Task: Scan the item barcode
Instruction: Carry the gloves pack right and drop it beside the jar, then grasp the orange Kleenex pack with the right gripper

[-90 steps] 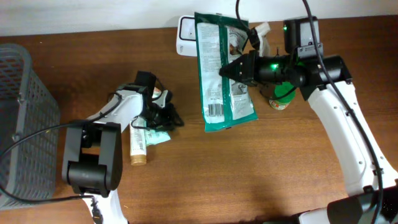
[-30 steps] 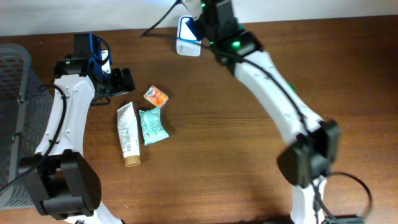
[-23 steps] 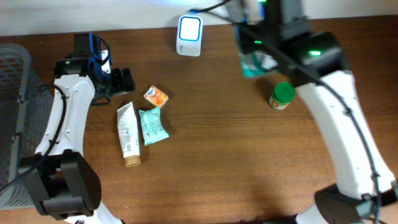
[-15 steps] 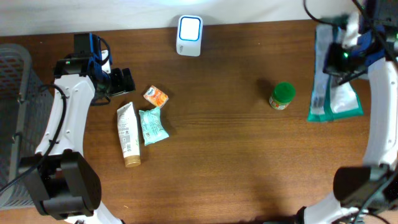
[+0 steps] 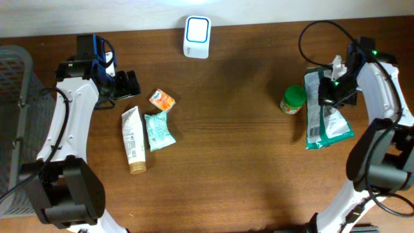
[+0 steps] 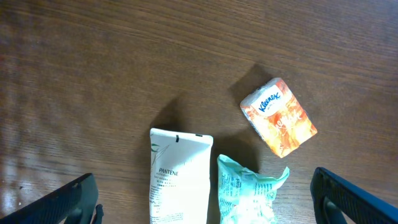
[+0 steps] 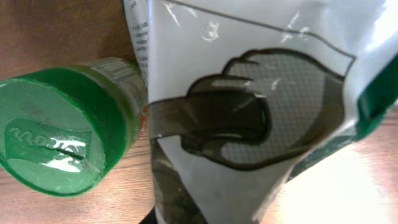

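Bag (image 5: 326, 115) lies flat beside jar (image 5: 292, 99), likely set aside, right end effector (image 5: 336, 87) pinching its top; left end effector (image 5: 131, 84) spread near tube (image 5: 132, 139).

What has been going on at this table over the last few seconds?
The right arm carried the green bag from over the scanner rightward, down beside the green-lidded jar; the right fingers remain shut on it. The left arm drew back from the small items, left fingers open. The tube shifted slightly; the teal packet, tissue pack and jar stayed put.
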You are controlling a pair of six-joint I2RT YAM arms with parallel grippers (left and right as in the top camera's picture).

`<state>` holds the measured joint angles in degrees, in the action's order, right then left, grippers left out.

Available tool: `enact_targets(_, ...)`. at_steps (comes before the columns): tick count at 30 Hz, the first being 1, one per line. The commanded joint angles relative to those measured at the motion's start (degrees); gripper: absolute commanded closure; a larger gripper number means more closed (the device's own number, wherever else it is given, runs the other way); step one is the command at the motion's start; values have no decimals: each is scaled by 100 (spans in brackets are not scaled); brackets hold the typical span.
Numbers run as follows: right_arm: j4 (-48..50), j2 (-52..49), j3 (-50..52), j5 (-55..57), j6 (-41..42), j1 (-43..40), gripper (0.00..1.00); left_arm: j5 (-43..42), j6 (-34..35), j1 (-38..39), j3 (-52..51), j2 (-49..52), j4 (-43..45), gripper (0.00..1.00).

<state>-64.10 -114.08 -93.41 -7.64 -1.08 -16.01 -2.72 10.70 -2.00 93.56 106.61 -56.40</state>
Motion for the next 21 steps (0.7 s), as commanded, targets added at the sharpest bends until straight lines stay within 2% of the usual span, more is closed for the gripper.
enact_targets(1,52,-197,26,-74,-170,175,90,20,-11,-4,61,-61,-11,1)
enact_targets(2,48,-214,26,-15,-168,175,85,20,-11,-4,61,-61,-11,1)
enact_targets(4,-70,-223,-33,435,-164,157,44,20,-11,-4,61,-61,-11,1)
enact_targets(5,-240,-221,-214,557,-146,160,29,20,-11,-4,61,-61,-11,1)
enact_targets(6,-424,-216,-439,577,-146,160,21,20,-11,-4,61,-61,-11,1)
enact_targets(9,-1447,-210,-2068,138,-149,240,20,20,-11,-4,61,-61,-11,1)
enact_targets(12,-1993,-210,-3416,-730,-149,612,19,20,-11,-4,61,-61,-11,1)
enact_targets(15,-1812,-260,-3488,-1687,-146,1353,20,22,-11,-4,61,-61,-9,1)
enact_targets(18,-1346,-704,-3399,-1759,166,2439,21,20,-11,-4,61,-61,-11,1)
enact_targets(19,-1080,-890,-3399,-1764,498,2734,22,20,-11,-4,61,-61,-11,1)
enact_targets(21,-356,-1357,-3399,-1764,1134,3333,14,20,-11,-4,61,-61,-11,1)
